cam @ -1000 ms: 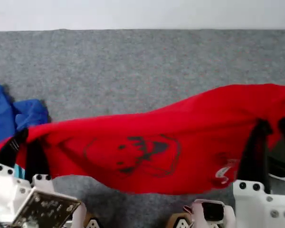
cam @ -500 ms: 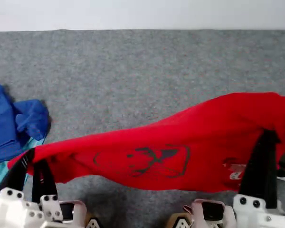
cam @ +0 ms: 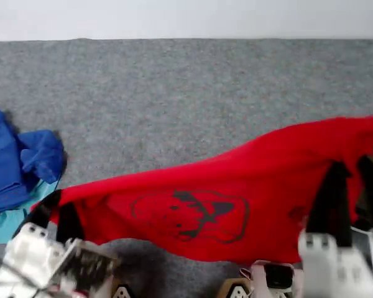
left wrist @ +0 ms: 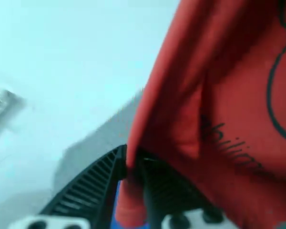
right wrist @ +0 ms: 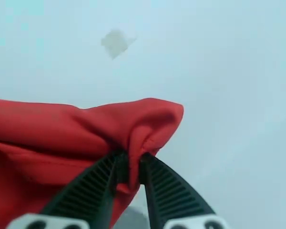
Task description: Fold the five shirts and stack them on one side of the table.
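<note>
Left jaws and right jaws are each pinching an edge of the red shirt (cam: pixel 236 186), stretched between them above the surface (cam: pixel 174 93); spreading step, probably, next needing an even lay-down flat.

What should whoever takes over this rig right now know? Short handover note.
Left gripper: shut on one end of the red shirt.
Right gripper: shut on the other end.
Red shirt is held up, spread between them over the table, unfolded.
Blue shirt lies bunched at the table's left edge, over a teal one.
Done: no neat stack visible.
Left: fold red, then the rest, and stack.
</note>
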Motion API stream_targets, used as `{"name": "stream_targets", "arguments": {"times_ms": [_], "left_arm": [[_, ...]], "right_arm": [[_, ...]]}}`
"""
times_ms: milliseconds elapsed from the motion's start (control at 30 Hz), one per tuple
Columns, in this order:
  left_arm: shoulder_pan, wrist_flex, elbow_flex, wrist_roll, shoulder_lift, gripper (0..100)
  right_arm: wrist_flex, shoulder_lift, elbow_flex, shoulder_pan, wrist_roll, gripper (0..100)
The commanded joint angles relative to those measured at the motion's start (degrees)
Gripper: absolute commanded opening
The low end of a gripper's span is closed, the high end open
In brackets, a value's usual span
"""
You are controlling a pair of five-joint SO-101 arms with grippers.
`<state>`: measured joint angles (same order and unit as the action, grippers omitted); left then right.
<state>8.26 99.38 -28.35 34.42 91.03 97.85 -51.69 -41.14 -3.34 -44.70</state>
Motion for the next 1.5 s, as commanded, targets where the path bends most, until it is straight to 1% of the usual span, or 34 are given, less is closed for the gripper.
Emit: {"name": "stream_targets", "arguments": {"times_ms": [0,133,267,367,467,567,700,800,867,967,1100,1200,1300,1400,1467], "left_arm": [[0.26,-2.81,-8.66,-0.44,-0.44,0],[0.26,-12.40,-19.82,-0.44,-0.44,0],[0.26,-24.70,-32.40,-0.44,-0.44,0],[0.26,-34.37,-39.16,-0.44,-0.53,0],[0.26,-41.85,-44.88,-0.44,-1.05,0],[0.26,-47.65,-46.99,-0.44,-5.01,0],[0.00,-57.58,-46.90,-0.44,-15.38,0],[-0.18,-66.11,-45.67,-0.44,-25.14,0],[-0.18,-69.71,-42.77,-0.44,-32.70,0],[-0.18,-71.74,-35.38,-0.44,-45.27,0],[-0.18,-71.47,-22.55,-0.44,-61.98,0],[-0.26,-71.38,-13.32,-0.35,-73.05,0],[-0.26,-71.21,-5.58,-0.35,-82.55,0],[-0.26,-67.87,2.15,0.26,-90.99,1],[-0.97,-63.47,7.16,3.34,-95.91,1]], "right_arm": [[-0.22,4.18,6.86,-0.75,0.09,1.2],[-3.12,6.64,17.23,0.04,2.64,1.1],[-10.24,7.96,30.33,2.51,4.22,1.1],[-19.91,8.31,41.49,3.74,5.71,1.1],[-32.40,8.40,53.19,4.18,5.71,1.1],[-45.23,8.40,63.30,4.35,5.45,1.1],[-59.30,8.75,72.79,4.35,5.36,1.1],[-66.86,11.74,75.96,4.35,5.27,1.1],[-70.20,15.08,75.96,4.09,5.27,1.1],[-75.21,20.35,74.64,3.82,3.16,1.1],[-82.24,27.21,71.91,3.47,1.23,1.1],[-84.44,32.22,68.48,3.47,0.00,1.1],[-84.44,37.23,63.91,3.21,0.00,1.1],[-84.44,42.59,58.99,1.98,0.00,1.1],[-84.44,46.55,55.91,1.45,0.00,1.1]]}}
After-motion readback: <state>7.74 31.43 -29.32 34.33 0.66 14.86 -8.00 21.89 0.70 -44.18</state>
